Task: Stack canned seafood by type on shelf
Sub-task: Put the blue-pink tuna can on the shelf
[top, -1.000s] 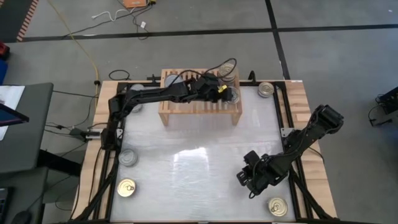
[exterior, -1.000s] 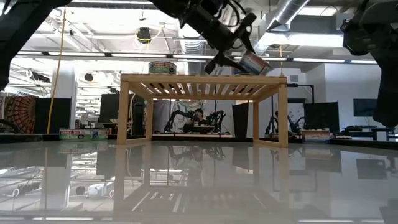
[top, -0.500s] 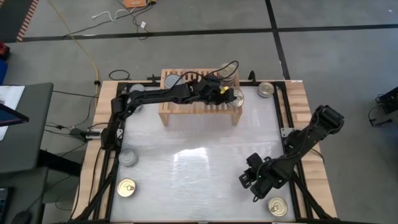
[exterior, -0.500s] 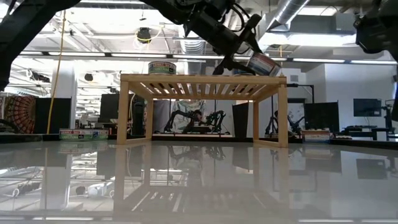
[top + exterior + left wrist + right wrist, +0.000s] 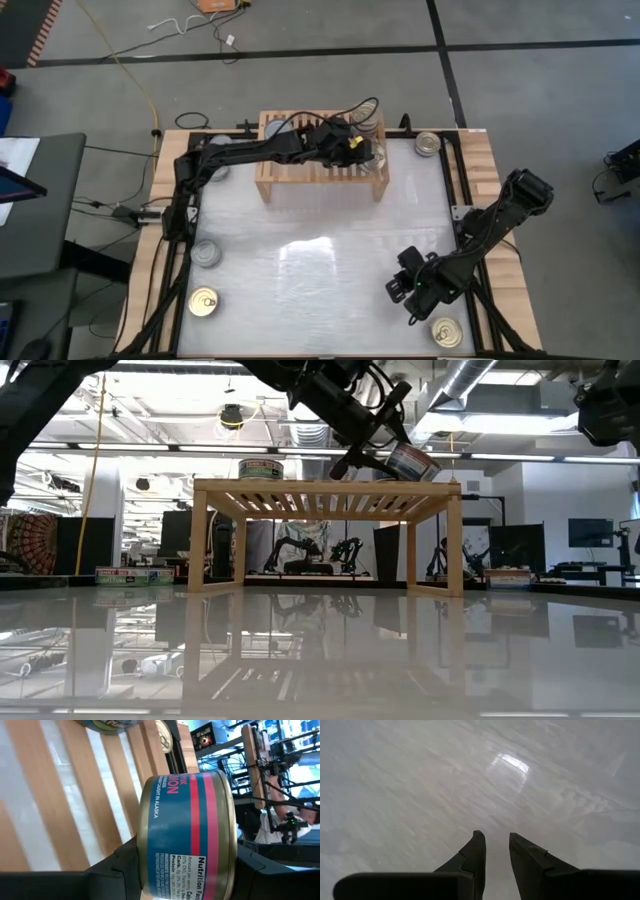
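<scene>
**Left arm holding tin over shelf, right arm low over worktop**

Left fingers (image 5: 125,865) are clamped on a blue-and-pink labelled tin (image 5: 187,832), one finger on each flat end. In the low view the left gripper (image 5: 385,455) carries this tin tilted, just above the right end of the shelf (image 5: 325,495); whether it touches the slats I cannot tell. From above, the same tin (image 5: 374,152) sits over the shelf's right end (image 5: 275,172).

On the shelf: another tin (image 5: 261,469) stands upright toward the left, seen level. A gold-topped tin (image 5: 163,735) shows past the held one in the wrist view.

Right gripper (image 5: 412,290) hangs over the near right part of the worktop (image 5: 300,260), fingers (image 5: 475,852) nearly together with a narrow gap, gripping nothing.

Loose tins on the worktop: one gold-topped (image 5: 446,332) just beside the right gripper, one gold-topped (image 5: 203,301) and one silver (image 5: 205,253) at near left, one (image 5: 428,144) at far right.
</scene>
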Controlling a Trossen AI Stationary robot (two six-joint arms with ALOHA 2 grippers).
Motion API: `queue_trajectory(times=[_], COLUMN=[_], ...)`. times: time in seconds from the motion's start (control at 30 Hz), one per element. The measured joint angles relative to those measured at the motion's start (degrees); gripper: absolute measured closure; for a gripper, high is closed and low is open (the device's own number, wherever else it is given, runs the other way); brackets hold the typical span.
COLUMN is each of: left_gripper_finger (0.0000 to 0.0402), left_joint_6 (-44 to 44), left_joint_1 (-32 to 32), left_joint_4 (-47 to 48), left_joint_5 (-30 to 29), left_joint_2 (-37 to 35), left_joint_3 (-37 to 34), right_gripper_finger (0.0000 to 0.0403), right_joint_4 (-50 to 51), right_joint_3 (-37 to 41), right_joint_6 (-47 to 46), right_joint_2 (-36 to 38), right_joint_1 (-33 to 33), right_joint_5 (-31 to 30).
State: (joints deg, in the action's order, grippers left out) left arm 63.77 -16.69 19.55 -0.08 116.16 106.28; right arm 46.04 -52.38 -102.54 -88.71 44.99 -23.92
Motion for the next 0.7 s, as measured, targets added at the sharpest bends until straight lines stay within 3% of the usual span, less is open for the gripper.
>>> queue_trajectory(times=[0.17, 0.4, 0.7], left_gripper_finger=[0.0215, 0.0212, 0.0156], left_joint_6=[-5.2, -5.7, -6.1], left_joint_1=[-0.2, -0.3, -0.3], left_joint_4=[-0.8, -0.9, -0.3], left_joint_5=[0.6, 0.7, -0.7], left_joint_2=[-0.1, 0.0, 0.1], left_joint_3=[0.0, 0.0, -0.1], right_gripper_finger=[0.0291, 0.0291, 0.0291], right_joint_4=[-0.1, -0.2, 0.0], right_joint_3=[0.0, 0.0, 0.0], right_joint_6=[0.3, 0.2, 0.1], right_joint_2=[0.0, 0.0, 0.0], right_joint_1=[0.0, 0.0, 0.0], right_joint_5=[0.0, 0.0, -0.1])
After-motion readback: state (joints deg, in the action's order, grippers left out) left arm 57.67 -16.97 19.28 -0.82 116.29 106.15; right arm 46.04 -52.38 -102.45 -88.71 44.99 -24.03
